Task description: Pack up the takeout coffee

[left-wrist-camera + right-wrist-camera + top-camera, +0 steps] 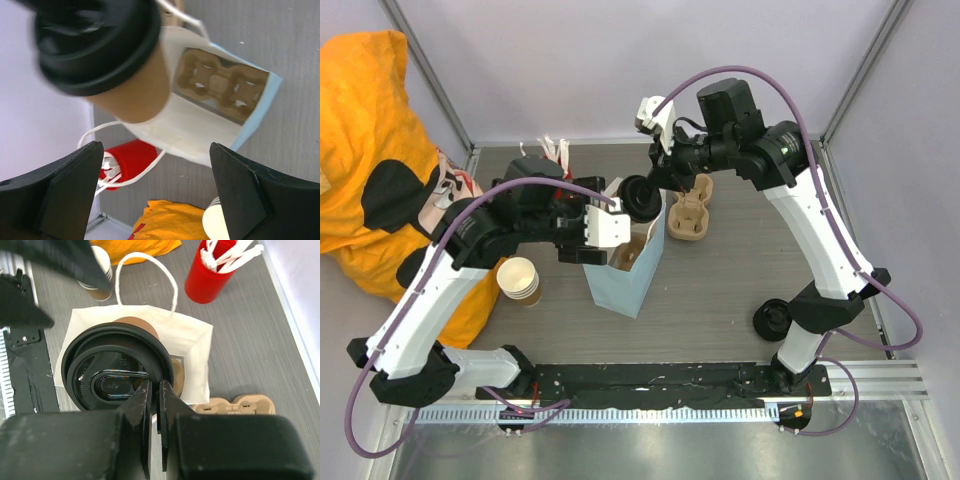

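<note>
The takeout coffee (640, 197), a tan paper cup with a black lid, hangs over the open mouth of the pale blue paper bag (625, 283). My right gripper (156, 387) is shut on the rim of its lid (110, 375), with the bag (197, 355) directly below. In the left wrist view the cup (135, 90) is tilted above the bag (200, 137), and a cardboard carrier (220, 85) lies at the bag's bottom. My left gripper (156, 185) stands open beside the bag's left edge (610, 225) with nothing between its fingers.
A red cup (207, 277) of white sticks stands at the back. A stack of lidless paper cups (520, 280) is left of the bag. Another cardboard carrier (688, 215) lies to its right. Loose black lids (772, 320) sit by the right arm's base. Orange cloth (370, 150) covers the left.
</note>
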